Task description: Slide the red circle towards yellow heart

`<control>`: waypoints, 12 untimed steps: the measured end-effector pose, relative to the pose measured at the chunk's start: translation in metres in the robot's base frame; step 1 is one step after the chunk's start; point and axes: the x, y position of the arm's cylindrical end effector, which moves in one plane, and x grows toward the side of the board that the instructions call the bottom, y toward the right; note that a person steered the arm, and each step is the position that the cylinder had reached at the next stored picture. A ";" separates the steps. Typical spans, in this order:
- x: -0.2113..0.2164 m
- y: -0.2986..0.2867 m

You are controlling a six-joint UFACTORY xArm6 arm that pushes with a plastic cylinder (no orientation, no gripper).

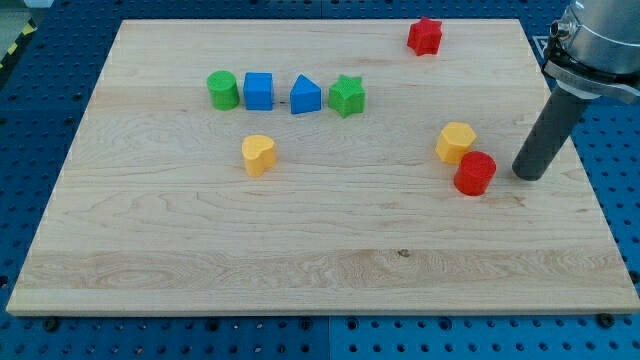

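Observation:
The red circle (475, 173) sits on the wooden board at the view's right, touching the lower right side of a yellow hexagon (456, 142). The yellow heart (259, 154) lies left of centre, well apart from the red circle. My tip (530, 176) stands on the board just to the right of the red circle, with a small gap between them. The dark rod rises up and to the right from the tip.
A green circle (223, 90), a blue cube (259, 91), a blue triangle block (306, 96) and a green star (347, 96) form a row above the yellow heart. A red star (424, 36) lies near the top edge. The board's right edge (575, 170) is close to my tip.

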 end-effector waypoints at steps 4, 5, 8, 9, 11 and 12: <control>0.006 -0.018; 0.006 -0.038; 0.012 -0.106; 0.029 -0.114; 0.036 -0.114; 0.024 -0.101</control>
